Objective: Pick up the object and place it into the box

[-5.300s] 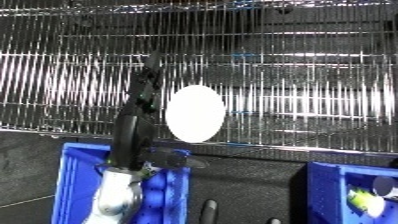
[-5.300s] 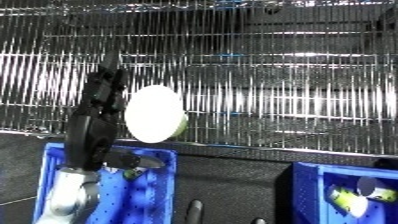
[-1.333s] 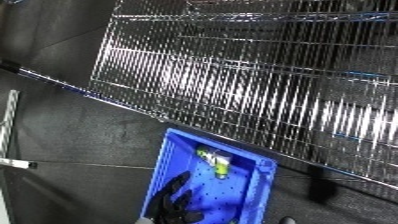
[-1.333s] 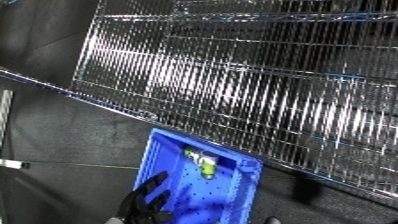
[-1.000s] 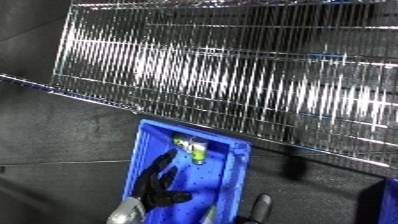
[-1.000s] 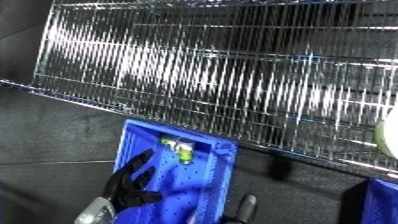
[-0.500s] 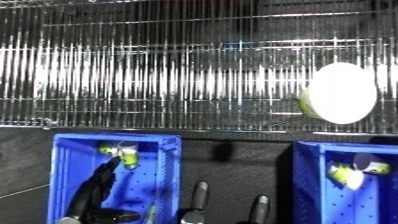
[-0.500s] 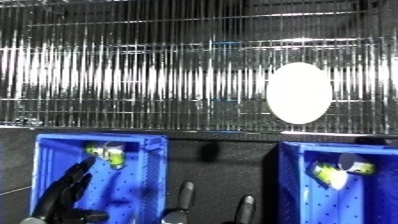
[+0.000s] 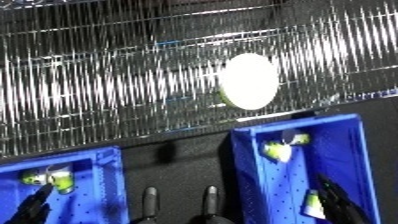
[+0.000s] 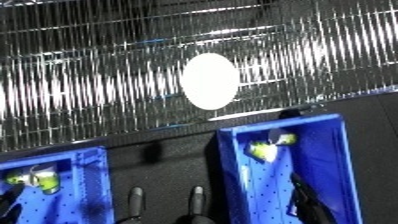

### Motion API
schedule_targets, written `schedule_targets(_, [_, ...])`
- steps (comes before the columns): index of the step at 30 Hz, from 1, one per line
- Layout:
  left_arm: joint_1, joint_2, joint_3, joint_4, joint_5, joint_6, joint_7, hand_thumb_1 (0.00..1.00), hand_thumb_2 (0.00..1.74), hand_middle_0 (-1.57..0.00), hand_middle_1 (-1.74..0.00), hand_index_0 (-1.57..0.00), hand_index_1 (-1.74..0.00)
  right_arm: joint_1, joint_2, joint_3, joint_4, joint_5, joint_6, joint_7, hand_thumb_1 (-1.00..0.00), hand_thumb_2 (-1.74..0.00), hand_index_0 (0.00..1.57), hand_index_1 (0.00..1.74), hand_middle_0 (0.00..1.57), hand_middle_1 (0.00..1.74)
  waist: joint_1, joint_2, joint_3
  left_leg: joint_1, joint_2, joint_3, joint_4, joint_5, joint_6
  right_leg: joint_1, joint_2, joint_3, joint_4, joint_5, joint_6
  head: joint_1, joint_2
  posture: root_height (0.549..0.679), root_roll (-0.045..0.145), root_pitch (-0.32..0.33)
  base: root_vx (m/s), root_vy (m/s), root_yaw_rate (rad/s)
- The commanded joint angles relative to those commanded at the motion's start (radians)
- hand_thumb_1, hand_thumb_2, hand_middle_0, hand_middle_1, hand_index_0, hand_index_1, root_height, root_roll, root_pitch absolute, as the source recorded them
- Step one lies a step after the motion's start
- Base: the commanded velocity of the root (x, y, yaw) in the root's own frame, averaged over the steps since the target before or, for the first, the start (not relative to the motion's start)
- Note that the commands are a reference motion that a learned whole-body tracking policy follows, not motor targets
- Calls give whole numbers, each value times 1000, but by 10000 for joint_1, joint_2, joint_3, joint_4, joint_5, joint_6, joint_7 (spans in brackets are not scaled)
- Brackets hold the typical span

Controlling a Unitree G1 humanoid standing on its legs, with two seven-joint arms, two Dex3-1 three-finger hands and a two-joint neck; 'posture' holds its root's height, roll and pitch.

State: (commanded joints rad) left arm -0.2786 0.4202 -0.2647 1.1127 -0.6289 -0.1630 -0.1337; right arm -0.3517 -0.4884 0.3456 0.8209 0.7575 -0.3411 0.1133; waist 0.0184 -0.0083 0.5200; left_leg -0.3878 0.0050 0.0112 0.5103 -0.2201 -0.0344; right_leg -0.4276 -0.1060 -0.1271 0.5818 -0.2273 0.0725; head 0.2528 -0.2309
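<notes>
A green-sided cup with a white round top stands on the far wire shelf [image 9: 107,75], not yet picked up; both blue bins [image 9: 306,165] wait near. The left hand [image 9: 35,202] and right hand [image 9: 342,202] only show at the bins' near ends, and I cannot tell their fingers' state.

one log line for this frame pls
left hand: over left bin, empty | right hand: over right bin, empty | white-topped cup: on wire rack

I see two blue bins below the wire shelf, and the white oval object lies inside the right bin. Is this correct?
Not quite. The two blue bins, left and right, are there below the wire shelf, but the white oval object is up against the shelf, above the right bin, not inside it. The left eye view shows this.
</notes>
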Motion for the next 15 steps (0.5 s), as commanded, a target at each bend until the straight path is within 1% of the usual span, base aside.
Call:
schedule_targets(3, [329,2,4,-380,133,-148,248,0,0,0,0,0,0,529,-425,3,-2289,-728,-382,-961,0,0,0,0,0,0,-205,-42,0,-15,38,83,27,-32,13,-63,33,83,-4,7,-2,-432,176,652,34,81,-4,17,-180])
schedule_targets(5, [509,-7,53,-488,169,-315,351,0,0,0,0,0,0,888,-664,-178,-3583,-1251,-813,-1547,0,0,0,0,0,0,-362,-65,0,-37,67,145,55,-55,28,-125,69,152,22,-7,-2,-695,255,652,35,85,-6,39,-192])
schedule_targets(7, [622,-44,136,-471,154,-500,405,0,0,0,0,0,0,1195,-795,-446,-4598,-1803,-1348,-1945,0,0,0,0,0,0,-522,-79,0,-59,93,212,76,-75,46,-186,109,220,51,-29,8,-996,355,651,35,88,-3,51,-176])
schedule_targets(9, [675,-82,231,-380,127,-660,413,0,0,0,0,0,0,1412,-916,-690,-5442,-2326,-1823,-2206,0,0,0,0,0,0,-660,-86,0,-74,116,278,83,-94,55,-233,141,279,57,-47,28,-1193,421,651,35,92,2,47,-134])
schedule_targets(11, [688,-107,305,-261,94,-756,398,0,0,0,0,0,0,1523,-1067,-878,-6157,-2716,-2144,-2381,0,0,0,0,0,0,-758,-90,0,-82,139,335,81,-109,54,-259,161,319,48,-61,47,-1301,475,651,36,95,4,32,-84])
schedule_targets(13, [680,-115,375,-90,64,-810,337,0,0,0,0,0,0,1492,-1252,-1034,-6736,-2990,-2250,-2465,0,0,0,0,0,0,-806,-97,0,-94,164,377,85,-123,37,-272,163,334,39,-73,66,-1345,535,651,36,97,9,13,-43])
schedule_targets(15, [658,-103,439,107,59,-839,240,0,0,0,0,0,0,1342,-1461,-1147,-7242,-3151,-2119,-2446,0,0,0,0,0,0,-818,-108,0,-102,188,406,76,-122,12,-268,160,330,9,-76,82,-1374,600,651,36,99,19,-1,-19])
